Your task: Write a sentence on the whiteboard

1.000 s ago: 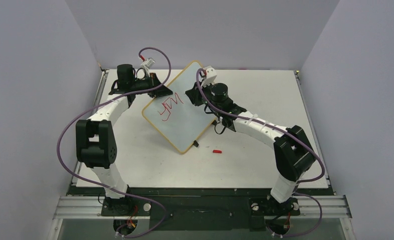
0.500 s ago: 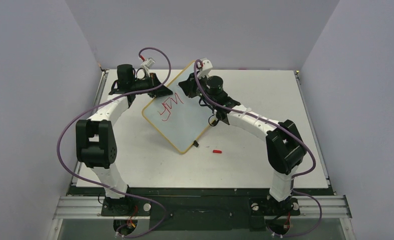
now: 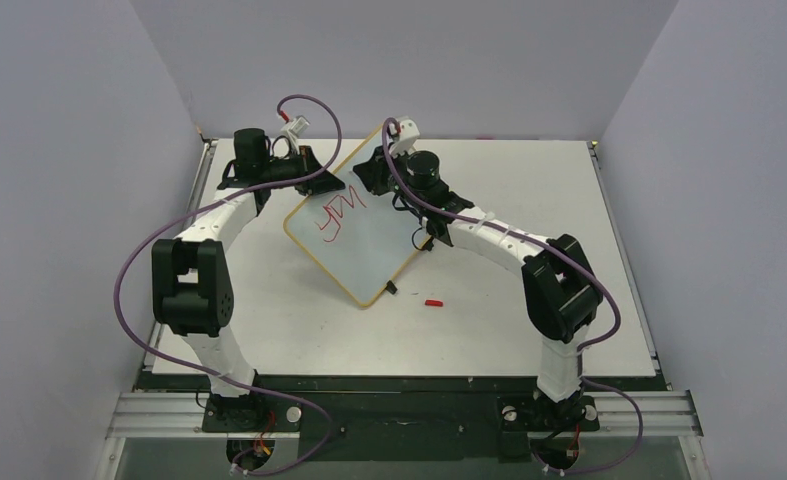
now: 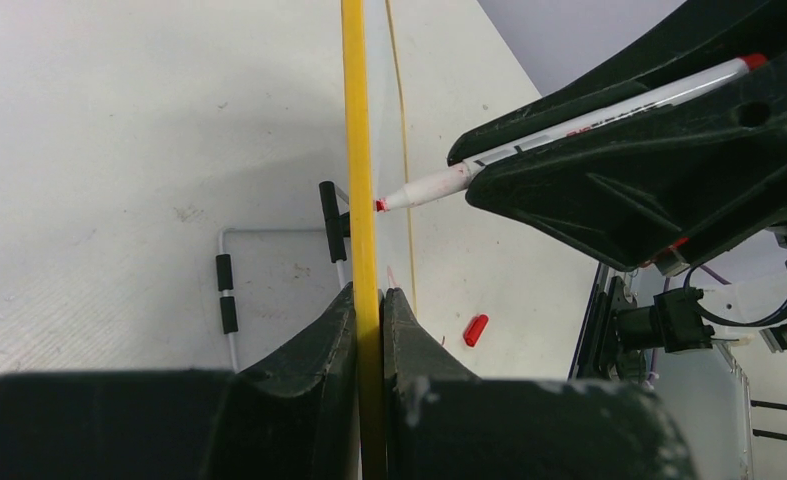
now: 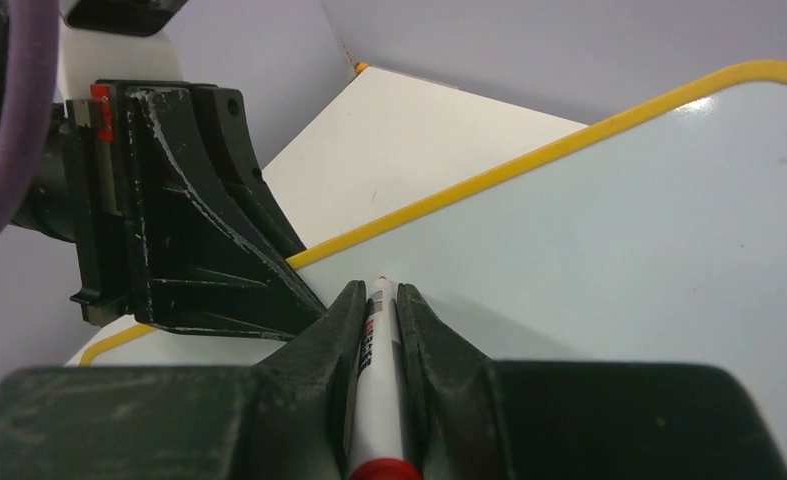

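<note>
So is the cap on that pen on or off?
Off. The marker shows a bare red tip at the whiteboard. A small red piece on the table may be its cap.

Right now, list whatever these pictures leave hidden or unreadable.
Red handwriting on the yellow-framed white board: too small in the top view, edge-on in the left wrist view.
White marker's tip contact: hidden by its barrel and the right pincer, right wrist view.
Small red piece on the table: too small, top view.
</note>
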Motion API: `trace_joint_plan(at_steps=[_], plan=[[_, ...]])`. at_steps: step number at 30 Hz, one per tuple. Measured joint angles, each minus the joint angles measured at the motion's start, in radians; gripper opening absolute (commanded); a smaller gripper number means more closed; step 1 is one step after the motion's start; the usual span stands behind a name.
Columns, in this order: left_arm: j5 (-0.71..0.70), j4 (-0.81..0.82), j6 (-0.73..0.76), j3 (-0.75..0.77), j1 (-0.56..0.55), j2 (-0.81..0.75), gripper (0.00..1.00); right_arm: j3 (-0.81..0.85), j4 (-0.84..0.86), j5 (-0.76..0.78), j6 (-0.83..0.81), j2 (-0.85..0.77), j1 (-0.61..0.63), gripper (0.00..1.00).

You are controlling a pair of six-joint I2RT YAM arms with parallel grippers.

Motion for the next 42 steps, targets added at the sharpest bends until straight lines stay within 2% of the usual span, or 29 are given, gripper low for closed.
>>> trace_joint_plan(at_steps=[12, 23, 31, 42], plan=[[-0.009, -0.001, -0.010, 0.000, 0.006, 0.009, 0.00, -0.010, -0.024, 0.007, 0.000, 0.010, 0.000, 0.00], [-0.004, 0.003, -0.015, 0.000, 0.011, 0.014, 0.00, -0.140, 0.043, -0.093, 0.071, -0.052, -0.020, 0.00], [-0.003, 0.005, -0.016, 0.000, 0.011, 0.015, 0.00, -0.146, 0.118, -0.115, 0.116, -0.102, -0.075, 0.00], [0.001, 0.007, -0.020, 0.004, 0.011, 0.022, 0.00, -0.143, 0.121, -0.117, 0.129, -0.092, -0.108, 0.00]])
